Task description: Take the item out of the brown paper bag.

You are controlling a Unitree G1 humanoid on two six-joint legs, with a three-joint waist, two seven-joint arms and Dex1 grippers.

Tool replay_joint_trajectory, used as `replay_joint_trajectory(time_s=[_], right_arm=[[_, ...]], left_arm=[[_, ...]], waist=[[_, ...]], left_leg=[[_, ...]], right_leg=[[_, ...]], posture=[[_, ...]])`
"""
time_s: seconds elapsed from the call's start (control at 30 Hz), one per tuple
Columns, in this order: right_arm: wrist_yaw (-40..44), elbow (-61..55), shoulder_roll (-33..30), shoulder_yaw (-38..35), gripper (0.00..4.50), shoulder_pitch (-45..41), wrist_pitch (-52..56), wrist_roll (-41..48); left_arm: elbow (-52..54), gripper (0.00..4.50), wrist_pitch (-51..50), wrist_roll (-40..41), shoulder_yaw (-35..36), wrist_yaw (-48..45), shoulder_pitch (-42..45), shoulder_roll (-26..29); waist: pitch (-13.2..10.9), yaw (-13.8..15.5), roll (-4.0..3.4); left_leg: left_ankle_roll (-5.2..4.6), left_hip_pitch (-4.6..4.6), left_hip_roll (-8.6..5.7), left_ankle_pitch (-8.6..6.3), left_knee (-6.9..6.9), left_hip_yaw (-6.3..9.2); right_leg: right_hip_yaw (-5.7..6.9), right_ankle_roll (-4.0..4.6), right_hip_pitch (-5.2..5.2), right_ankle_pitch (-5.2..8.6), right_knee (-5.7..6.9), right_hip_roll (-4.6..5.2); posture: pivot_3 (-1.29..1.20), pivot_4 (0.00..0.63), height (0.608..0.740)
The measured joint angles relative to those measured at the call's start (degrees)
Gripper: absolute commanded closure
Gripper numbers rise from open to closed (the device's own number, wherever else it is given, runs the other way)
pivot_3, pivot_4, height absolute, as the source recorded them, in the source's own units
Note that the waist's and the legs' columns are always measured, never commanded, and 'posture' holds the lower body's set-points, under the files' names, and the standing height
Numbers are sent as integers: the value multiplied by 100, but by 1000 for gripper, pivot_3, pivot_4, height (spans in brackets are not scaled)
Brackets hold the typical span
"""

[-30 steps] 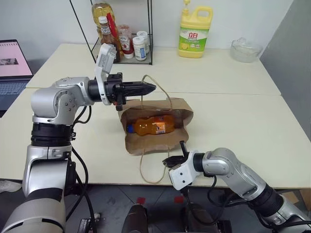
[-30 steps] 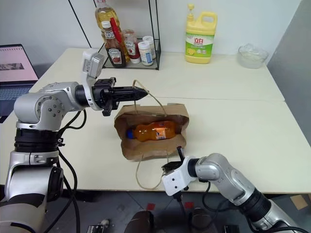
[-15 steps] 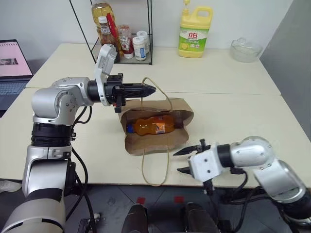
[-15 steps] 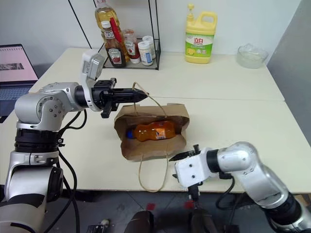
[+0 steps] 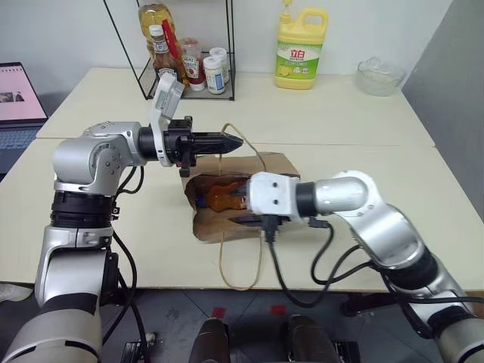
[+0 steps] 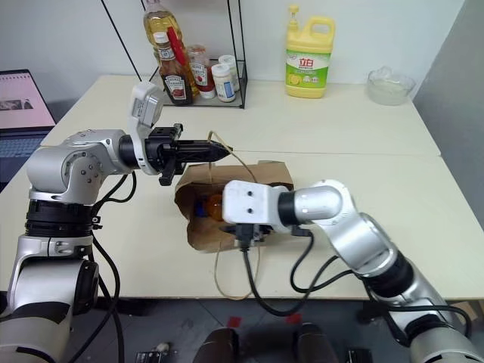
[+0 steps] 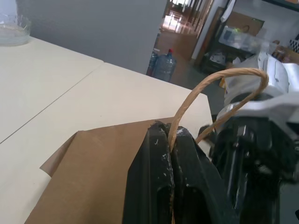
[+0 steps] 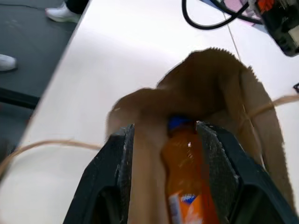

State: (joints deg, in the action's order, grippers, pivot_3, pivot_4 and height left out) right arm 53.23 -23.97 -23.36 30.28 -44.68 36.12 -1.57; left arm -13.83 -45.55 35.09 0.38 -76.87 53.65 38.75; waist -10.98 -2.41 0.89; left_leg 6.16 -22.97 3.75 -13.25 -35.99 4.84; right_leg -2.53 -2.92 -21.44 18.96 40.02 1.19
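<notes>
The item (image 8: 187,186), a small amber-orange bottle with a blue cap, lies on its side inside the brown paper bag (image 5: 283,165). In the right wrist view its cap points toward a side wall of the bag, and a scrap of blue and white label shows low on its body; nothing on it can be read. In the eye views a slice of the orange body shows through the bag's mouth, partly behind the right arm's white wrist.

The bag lies creased on the pale surface (image 5: 363,113), its mouth held up. The left gripper (image 5: 233,141) reaches level from the robot's left toward its right, its fingers (image 7: 159,186) pinched shut on 1 tan cord handle (image 7: 219,77), which arches above the bag. The other cord handle (image 5: 238,268) hangs over the surface's near edge.

The right gripper (image 8: 166,140) points into the bag's mouth, tilted slightly down, forearm bent in from the robot's right. Its 2 black fingers (image 8: 112,172) stand partly apart, 1 to each side of the bottle; whether they touch it I cannot tell.

At the far side stands a yellow detergent jug (image 5: 300,47) whose green and white label carries red Chinese characters. A wire rack (image 5: 181,53) holds red-labelled sauce bottles (image 5: 159,47), and a glass bowl (image 5: 377,76) sits further right.
</notes>
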Motion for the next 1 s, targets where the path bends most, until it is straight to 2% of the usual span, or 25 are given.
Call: replay_joint_trajectory(time_s=[0.07, 0.13, 0.2, 0.33, 0.57, 1.0], right_arm=[[-165, 294, 111, 245, 2335, -10, -105, -229], [-324, 569, 208, 426, 1949, -13, -195, -439], [-425, 790, 265, 533, 1423, -60, -269, -625], [-600, 1101, 396, 717, 82, -109, -308, -955], [-885, 1808, 946, 1052, 14, -448, -270, -1589], [-1000, 3259, 1401, 1606, 14, -1132, -556, -2701]], left_arm=[[-22, 4500, 0, 0, 4, 0, 5, 24], [-60, 4500, 0, -3, 7, 2, 21, 47], [-112, 4500, 3, -9, 7, 1, 43, 55], [-205, 4500, 42, -38, 7, -2, 57, 106], [-240, 4500, 150, -75, 7, -6, 69, 135], [-246, 4500, 227, -126, 7, -1, 67, 104]], waist=[[0, 4, 0], [0, 4, 0], [0, 1, 0], [0, -7, 0], [0, -41, 0], [0, -69, 0]], left_leg=[[0, -1, 0, 0, -1, 0], [-1, -2, 0, -1, 0, 0], [-1, -1, 0, -1, 0, 0], [-1, -1, 0, -1, 2, 0], [-2, -1, 0, -1, 4, 1], [-7, -2, 0, -4, 6, 0]], right_leg=[[0, 0, 0, 0, 0, 1], [0, 0, -1, 0, 1, 1], [0, 0, -2, 0, 1, 0], [0, 0, -3, 0, 1, 0], [0, 0, -6, 0, 4, 0], [0, 0, -10, 0, 4, 0]], posture=[[0, 150, 740], [0, 150, 740], [0, 150, 740], [0, 150, 740], [0, 150, 740], [0, 150, 740]])
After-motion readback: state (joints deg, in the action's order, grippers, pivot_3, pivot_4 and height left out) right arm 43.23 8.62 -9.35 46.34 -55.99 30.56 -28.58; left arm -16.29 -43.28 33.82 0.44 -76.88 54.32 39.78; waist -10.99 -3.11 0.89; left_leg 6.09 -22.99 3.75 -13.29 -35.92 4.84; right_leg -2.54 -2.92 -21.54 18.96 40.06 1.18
